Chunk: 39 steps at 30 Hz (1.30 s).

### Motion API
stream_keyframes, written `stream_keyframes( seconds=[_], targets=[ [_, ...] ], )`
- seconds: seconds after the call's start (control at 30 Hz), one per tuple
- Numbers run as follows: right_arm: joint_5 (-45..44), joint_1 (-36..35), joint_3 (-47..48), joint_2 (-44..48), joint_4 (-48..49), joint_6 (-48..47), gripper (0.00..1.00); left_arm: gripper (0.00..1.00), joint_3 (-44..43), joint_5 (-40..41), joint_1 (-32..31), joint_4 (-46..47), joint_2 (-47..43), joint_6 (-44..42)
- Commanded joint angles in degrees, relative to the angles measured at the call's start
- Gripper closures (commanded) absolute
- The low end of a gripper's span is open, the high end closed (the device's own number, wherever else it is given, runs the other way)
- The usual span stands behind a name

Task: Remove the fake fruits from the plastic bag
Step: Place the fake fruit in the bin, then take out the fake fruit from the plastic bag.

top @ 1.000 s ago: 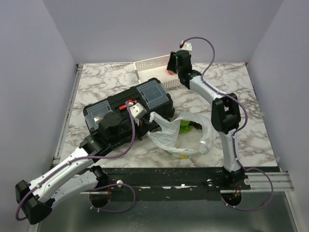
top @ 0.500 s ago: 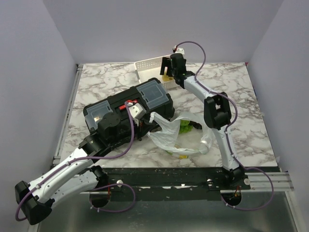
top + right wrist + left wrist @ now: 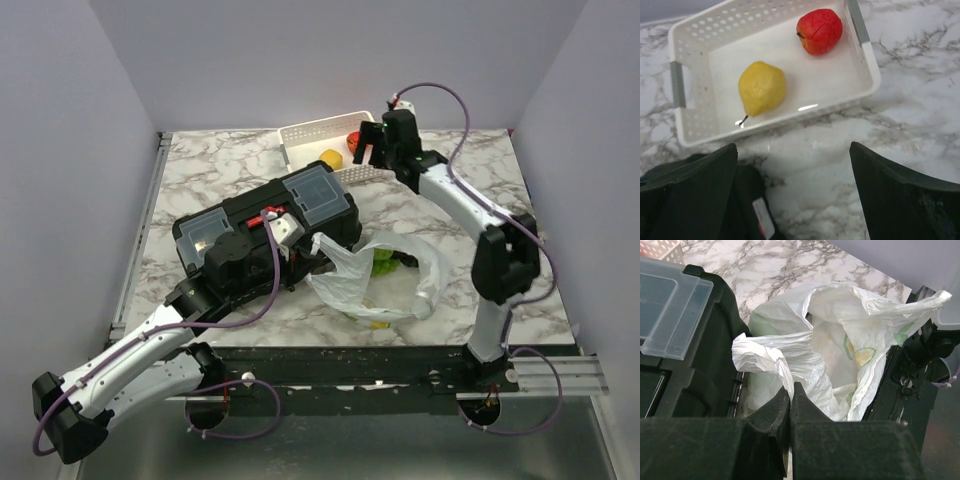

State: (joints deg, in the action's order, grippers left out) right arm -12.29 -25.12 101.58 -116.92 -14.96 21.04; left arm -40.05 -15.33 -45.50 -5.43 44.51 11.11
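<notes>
The thin white plastic bag [image 3: 375, 280] lies open near the table's front, with green fruit [image 3: 385, 262] showing inside. My left gripper [image 3: 312, 246] is shut on the bag's twisted handle [image 3: 771, 357], beside the black toolbox. The bag's mouth gapes in the left wrist view [image 3: 840, 350]. My right gripper [image 3: 366, 148] is open and empty, by the near rim of the white perforated basket [image 3: 310, 133]. In that basket lie a yellow pear [image 3: 761, 88] and a red apple [image 3: 820, 31].
A black toolbox [image 3: 265, 225] with clear lid compartments lies left of the bag, and its edge shows in the right wrist view [image 3: 700, 200]. Walls stand close on the left, the back and the right.
My right arm has moved a little toward the basket's near rim, and the pear and apple now show in the basket. The left gripper and bag have not moved.
</notes>
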Motion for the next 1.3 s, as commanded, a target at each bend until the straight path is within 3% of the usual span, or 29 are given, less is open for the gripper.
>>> stream_keyframes(
  seconds=[0.0,0.1,0.2,0.4,0.47,0.63,0.73,0.8,0.97,1.07,1.27],
  targets=[
    [5.7,-0.6,-16.7,20.9,3.0,4.2,0.05,1.0,-1.9,-3.4,-0.1,1.2,1.0,1.1],
    [11.7,-1.0,-28.4,32.6,5.3,3.6,0.05,1.0,-2.2,-4.9,-0.1,1.2,2.2,1.6],
    [27.6,-1.3,-40.8,45.4,10.7,3.0,0.05,1.0,-2.8,-5.4,-0.1,0.6,3.2,1.7],
    [50.9,-2.3,-53.4,62.0,11.0,1.8,0.05,1.0,-2.9,-4.4,-0.1,0.4,3.4,1.3],
    [53.6,-2.6,-56.2,64.9,8.9,1.6,0.05,1.0,-3.1,-4.6,-0.1,0.4,3.7,1.2],
    [51.1,-2.7,-61.7,71.6,5.6,3.3,0.07,1.0,-3.3,-3.8,0.0,-0.1,3.8,0.7],
    [51.0,-2.7,-62.4,70.6,4.5,5.8,0.22,1.0,-3.2,-2.8,0.0,0.1,3.4,0.2],
    [50.3,-3.3,-63.4,69.9,5.7,8.3,0.26,1.0,-3.4,-2.4,0.0,-0.1,3.4,0.3],
    [40.6,-5.4,-60.4,65.2,-4.0,5.8,0.26,1.0,-6.7,-5.4,0.0,-1.4,5.1,6.7],
    [27.4,-6.1,-58.2,63.5,-11.5,6.2,0.26,1.0,-11.3,-7.8,-0.2,-5.1,6.9,8.3],
    [19.6,-6.1,-55.8,56.8,-12.4,9.4,0.31,1.0,-14.2,-5.5,-0.1,-8.9,9.1,2.5]
  ],
)
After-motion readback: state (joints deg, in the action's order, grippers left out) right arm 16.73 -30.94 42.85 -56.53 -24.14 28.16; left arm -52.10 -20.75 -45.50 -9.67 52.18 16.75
